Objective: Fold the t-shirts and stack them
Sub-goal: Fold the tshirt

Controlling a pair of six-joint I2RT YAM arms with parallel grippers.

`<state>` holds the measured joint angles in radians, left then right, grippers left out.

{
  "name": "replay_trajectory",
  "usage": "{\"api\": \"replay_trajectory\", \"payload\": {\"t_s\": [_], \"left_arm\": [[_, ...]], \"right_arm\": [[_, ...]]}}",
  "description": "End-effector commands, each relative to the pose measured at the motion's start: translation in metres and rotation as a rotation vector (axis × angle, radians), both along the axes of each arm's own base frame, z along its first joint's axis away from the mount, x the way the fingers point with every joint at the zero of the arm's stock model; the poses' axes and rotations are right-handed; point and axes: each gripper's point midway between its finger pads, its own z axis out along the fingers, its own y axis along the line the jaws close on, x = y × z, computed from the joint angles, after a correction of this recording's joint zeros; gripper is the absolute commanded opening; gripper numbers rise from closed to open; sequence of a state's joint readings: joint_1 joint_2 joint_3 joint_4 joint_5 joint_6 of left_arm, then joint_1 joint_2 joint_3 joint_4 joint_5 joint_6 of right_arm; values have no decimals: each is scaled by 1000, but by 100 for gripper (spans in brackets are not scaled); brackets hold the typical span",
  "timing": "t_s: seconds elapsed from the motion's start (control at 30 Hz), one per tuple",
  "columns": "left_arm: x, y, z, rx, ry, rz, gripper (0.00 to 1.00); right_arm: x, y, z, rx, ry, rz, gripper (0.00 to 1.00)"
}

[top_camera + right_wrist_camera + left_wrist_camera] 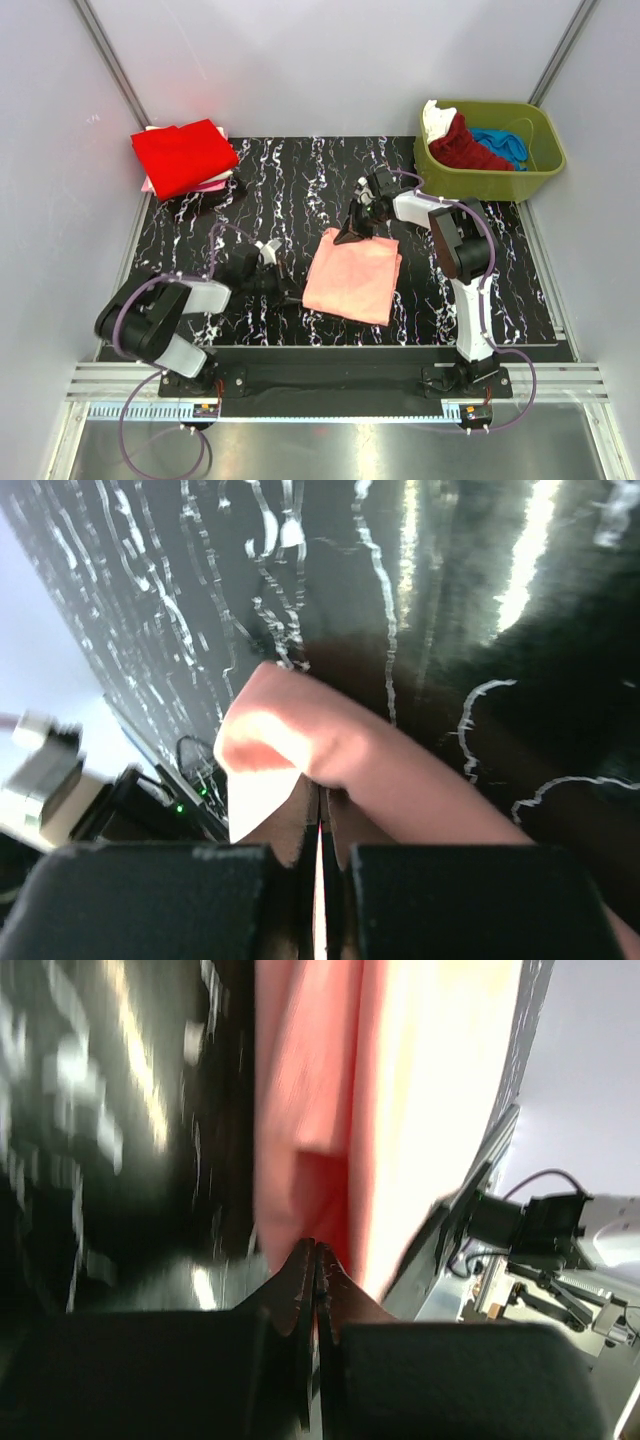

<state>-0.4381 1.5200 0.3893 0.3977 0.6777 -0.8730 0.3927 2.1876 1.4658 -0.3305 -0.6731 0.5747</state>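
Observation:
A salmon-pink t-shirt lies folded into a rough square in the middle of the mat. My left gripper is low at its left edge, and in the left wrist view the gripper is shut with its tips on the edge of the cloth. My right gripper is at the shirt's far left corner, and in the right wrist view the gripper is shut on a rolled fold of the shirt. A bright red t-shirt lies folded on a pale pink one at the back left.
An olive-green tub at the back right holds white, dark red and blue shirts. The black marbled mat covers the table. White walls close in both sides and the back.

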Motion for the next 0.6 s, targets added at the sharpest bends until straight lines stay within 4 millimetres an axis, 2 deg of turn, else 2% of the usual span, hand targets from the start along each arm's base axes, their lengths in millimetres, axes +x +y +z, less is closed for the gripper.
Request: {"api": "replay_trajectory", "payload": {"t_s": [0.0, 0.07, 0.1, 0.23, 0.37, 0.4, 0.47, 0.5, 0.57], "left_arm": [[-25, 7, 18, -41, -67, -34, 0], [-35, 13, 27, -43, -94, -26, 0], [-45, 18, 23, -35, -82, -24, 0], [-62, 34, 31, 20, -101, -3, 0], [-51, 42, 50, 64, -175, 56, 0], [-44, 39, 66, 54, -211, 60, 0], [-36, 36, 74, 60, -230, 58, 0], [-27, 32, 86, 50, -255, 54, 0], [-19, 24, 86, 52, -239, 27, 0]], "right_arm": [[15, -6, 0, -71, -31, -61, 0], [17, -8, -2, -88, -29, -74, 0], [17, -9, -5, -96, -17, -82, 0], [18, -6, -7, -92, -1, -72, 0], [14, 0, -7, -56, 20, -30, 0], [13, 0, -10, -53, 25, -19, 0], [13, 2, -9, -41, 35, -11, 0], [11, 3, -11, -42, 41, -6, 0], [12, 3, -9, -36, 43, -2, 0]]}}
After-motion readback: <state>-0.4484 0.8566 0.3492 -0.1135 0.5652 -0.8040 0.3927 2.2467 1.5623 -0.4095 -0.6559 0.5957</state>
